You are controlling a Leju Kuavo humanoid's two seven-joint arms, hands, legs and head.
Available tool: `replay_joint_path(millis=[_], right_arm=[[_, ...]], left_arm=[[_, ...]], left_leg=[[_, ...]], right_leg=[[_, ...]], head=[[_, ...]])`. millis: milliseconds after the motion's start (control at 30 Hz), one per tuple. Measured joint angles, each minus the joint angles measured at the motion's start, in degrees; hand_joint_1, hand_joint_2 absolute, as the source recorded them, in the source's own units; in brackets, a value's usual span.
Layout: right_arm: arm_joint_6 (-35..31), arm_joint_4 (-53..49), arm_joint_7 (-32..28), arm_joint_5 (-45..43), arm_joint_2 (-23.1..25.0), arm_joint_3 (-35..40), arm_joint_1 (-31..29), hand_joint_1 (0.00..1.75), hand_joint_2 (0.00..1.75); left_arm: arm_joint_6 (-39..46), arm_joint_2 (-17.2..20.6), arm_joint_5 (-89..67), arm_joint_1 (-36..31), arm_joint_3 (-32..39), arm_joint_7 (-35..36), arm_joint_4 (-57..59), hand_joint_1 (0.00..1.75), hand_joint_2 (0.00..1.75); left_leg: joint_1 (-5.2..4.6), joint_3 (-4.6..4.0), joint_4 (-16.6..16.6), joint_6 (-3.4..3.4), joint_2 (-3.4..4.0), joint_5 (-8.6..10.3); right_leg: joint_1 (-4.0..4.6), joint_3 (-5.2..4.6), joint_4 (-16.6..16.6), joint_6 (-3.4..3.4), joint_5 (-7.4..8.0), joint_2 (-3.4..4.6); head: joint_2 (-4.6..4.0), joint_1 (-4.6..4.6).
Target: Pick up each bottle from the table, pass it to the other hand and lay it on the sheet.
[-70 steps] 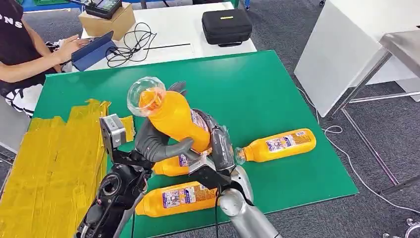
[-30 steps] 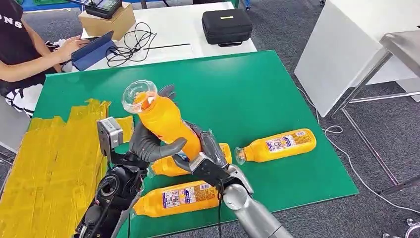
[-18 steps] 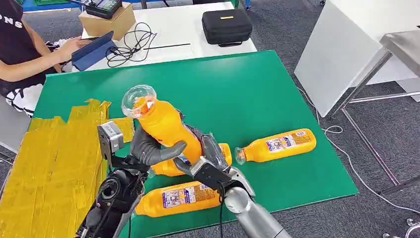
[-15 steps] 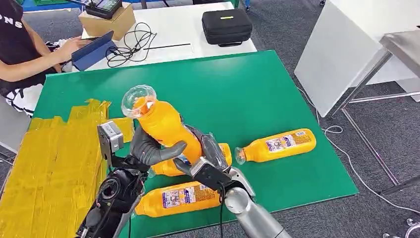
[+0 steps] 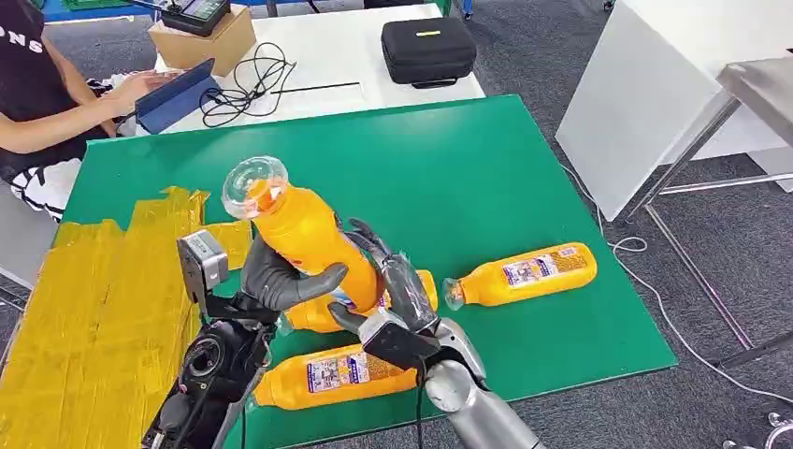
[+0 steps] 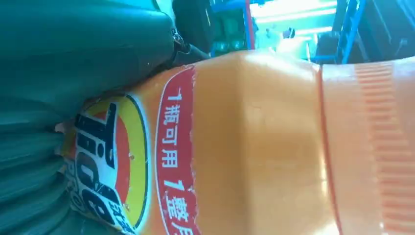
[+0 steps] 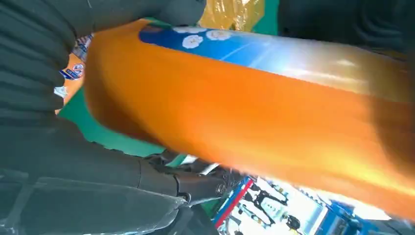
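**A:** While the handover's mid-air, left to right: yellow sheet (image 5: 93, 309) covers the table's (image 5: 524, 168) left edge, nothing laid on it yet. Left hand (image 5: 281, 276) has its fingers wrapped round the held bottle (image 5: 304, 238), bottle tilted, clear cap up and leaning toward the sheet side.

**B:** Right hand?

**A:** Right hand (image 5: 397, 285) sits against the bottle's lower right side, fingers spread along it. Can't tell if it's gripping or only touching. My read: left has the load, right is letting go.

**B:** Other bottles?

**A:** Three lying flat near the front edge: one under the hands (image 5: 323, 313), one closest to the front edge (image 5: 332, 372), one toward the right edge (image 5: 524, 271).

**B:** Labels?

**A:** Left wrist view: red band on the held one reads "1瓶可用1整月", plus a big logo partly cut off, readable as "Tide". Table bottles' labels too small.
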Motion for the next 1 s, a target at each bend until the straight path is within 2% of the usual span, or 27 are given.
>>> replay_joint_path(millis=[33,67,200,533,800,900,1000], right_arm=[[-0.04,-0.28,-0.09,0.04,-0.04,0.0,0.04,0.45,1.75],[-0.07,-0.5,-0.22,0.04,-0.09,0.0,0.1,0.0,1.75],[-0.46,-1.03,-0.39,0.31,-0.11,-0.02,0.35,0.0,1.75],[-9.46,-9.94,-1.33,2.42,-2.36,-4.26,3.91,0.0,1.75],[-10.49,-13.03,-1.29,3.38,-3.45,-5.64,5.1,0.0,1.75],[-13.67,-14.16,-0.7,5.93,-3.54,-6.41,6.21,0.0,1.75],[-17.35,-16.63,-0.26,9.94,-3.58,-8.06,8.53,0.0,1.75]], left_arm=[[0.04,0.0,-0.06,0.0,0.15,0.0,-0.04,1.75,1.75],[0.11,0.0,-0.11,0.01,0.28,0.0,-0.07,1.75,1.75],[0.2,0.0,-0.48,0.01,0.74,-0.07,-0.15,1.75,1.75],[6.82,1.35,-15.53,-0.29,6.49,-1.07,-6.73,1.75,1.75],[7.58,1.86,-17.93,-0.71,8.65,-0.89,-9.09,1.75,1.75],[11.68,2.42,-29.47,-1.02,9.09,-1.0,-10.12,1.75,1.75],[15.01,4.16,-47.15,-3.2,10.18,3.73,-10.8,1.75,1.75]], left_leg=[[0.0,0.01,0.0,0.0,0.0,0.0],[0.0,0.01,0.0,0.0,0.0,0.0],[0.0,0.0,0.0,0.0,0.0,0.0],[0.0,-0.01,0.0,0.0,0.0,-0.01],[0.0,0.0,0.0,0.0,0.0,0.0],[0.0,0.0,0.0,0.0,-0.01,0.0],[0.0,-0.01,0.0,0.0,-0.01,0.0]], right_leg=[[0.0,0.0,0.0,0.0,0.0,0.0],[0.0,0.0,0.0,0.0,0.0,0.0],[0.0,0.0,0.0,0.0,0.0,0.0],[0.0,-0.02,0.0,0.0,-0.01,0.0],[0.0,-0.01,0.0,0.0,0.0,0.0],[0.0,-0.02,0.0,0.0,0.0,0.0],[0.01,-0.03,0.0,0.0,0.0,0.0]], head=[[0.0,-0.02],[0.0,0.0],[0.0,0.0],[0.0,0.0],[0.0,-0.02],[0.0,0.0],[0.0,0.0]])
